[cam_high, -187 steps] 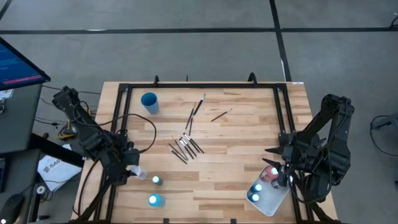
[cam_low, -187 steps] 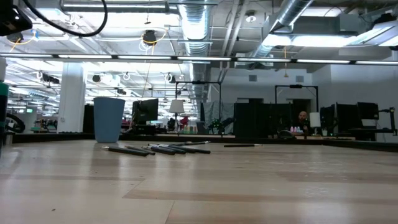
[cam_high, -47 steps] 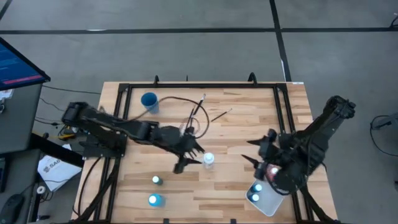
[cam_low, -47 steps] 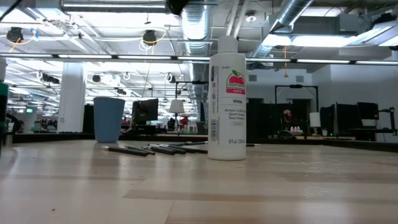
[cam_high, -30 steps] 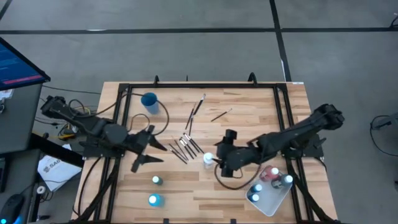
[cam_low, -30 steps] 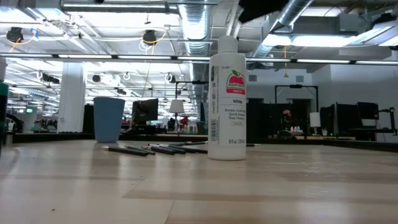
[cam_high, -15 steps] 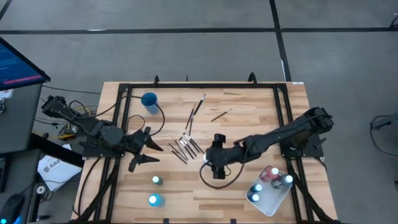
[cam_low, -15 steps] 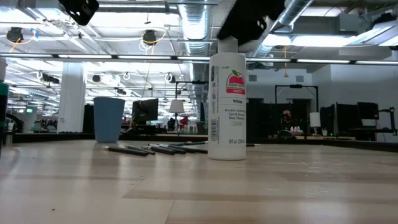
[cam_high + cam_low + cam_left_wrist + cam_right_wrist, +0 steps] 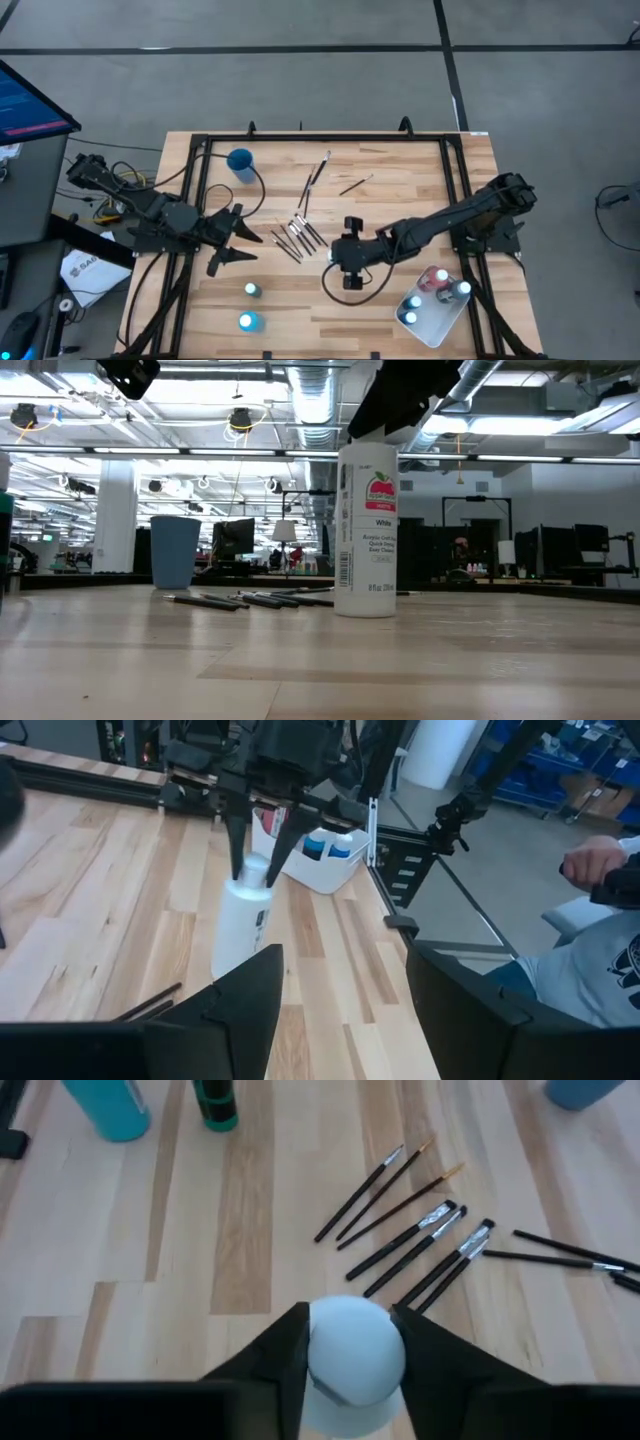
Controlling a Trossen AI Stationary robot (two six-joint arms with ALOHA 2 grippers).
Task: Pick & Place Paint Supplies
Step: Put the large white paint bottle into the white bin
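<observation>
A white paint bottle with a red-apple label stands upright on its base mid-table. My right gripper reaches in from the table's right and is shut on the bottle's pale cap, and mostly hides the bottle in the high view. My left gripper hangs open above the table's left part, with nothing between its fingers. Thin dark paintbrushes lie on the wood beside the bottle. Two teal bottles stand near the front edge. My right gripper has the bottle's round cap at the top of the bottle, pinched between its two fingers. The fingers come slanting down from above and from the table's right. The bottle stands upright with its base on the table.
A blue cup stands at the far left. A white tray with several small bottles sits at the near right corner. More brushes lie farther back. A black frame borders the table. A person's hand shows beyond the right edge.
My right gripper has gone toward the table's left edge and down. It now sits over the white bottle's cap, which showed bare in the low view before. The bottle has come to mid-table and stands upright there.
</observation>
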